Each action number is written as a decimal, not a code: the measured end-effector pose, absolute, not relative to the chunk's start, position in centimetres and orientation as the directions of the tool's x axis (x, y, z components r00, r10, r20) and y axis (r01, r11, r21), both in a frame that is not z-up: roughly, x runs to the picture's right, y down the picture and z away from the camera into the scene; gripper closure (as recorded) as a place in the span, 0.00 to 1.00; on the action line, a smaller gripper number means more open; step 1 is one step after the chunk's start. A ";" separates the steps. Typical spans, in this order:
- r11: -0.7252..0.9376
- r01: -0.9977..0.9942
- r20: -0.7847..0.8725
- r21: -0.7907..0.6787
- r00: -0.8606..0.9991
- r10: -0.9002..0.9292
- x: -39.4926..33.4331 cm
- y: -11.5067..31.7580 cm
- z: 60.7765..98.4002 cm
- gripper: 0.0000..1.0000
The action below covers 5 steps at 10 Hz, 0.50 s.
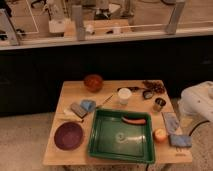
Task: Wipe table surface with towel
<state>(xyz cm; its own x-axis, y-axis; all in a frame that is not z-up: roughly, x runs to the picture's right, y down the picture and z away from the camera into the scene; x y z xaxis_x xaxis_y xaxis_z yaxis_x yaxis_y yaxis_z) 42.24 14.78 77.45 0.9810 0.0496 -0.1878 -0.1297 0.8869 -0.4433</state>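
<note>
The towel point(171, 122), a thin grey-blue cloth, lies flat near the right edge of the light wooden table surface point(75, 92), just below the metal cup point(159, 104). A white part of my arm point(200, 102) shows beyond the table's right edge, level with the cup. The gripper itself is in the camera view, just by that right side, with its jaws wide apart. Nothing on the table is touched by the arm.
A green tray point(100, 145) holding a red-orange item point(134, 120) fills the front middle. Around it are a purple plate point(68, 136), brown bowl point(93, 81), white cup point(124, 95), orange fruit point(160, 135), bright-blue pad point(180, 141) and light-blue lump point(88, 105).
</note>
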 end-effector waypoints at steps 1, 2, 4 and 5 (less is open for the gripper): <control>0.873 -0.099 -0.136 -0.477 0.990 0.038 41.9 15.3 77.9 0.20; 0.860 -0.074 -0.090 -0.505 0.995 0.033 41.4 15.8 78.6 0.20; 0.832 -0.035 -0.033 -0.554 0.999 0.019 40.6 16.7 79.9 0.20; 0.821 -0.023 -0.020 -0.571 1.000 0.014 40.5 17.6 80.5 0.20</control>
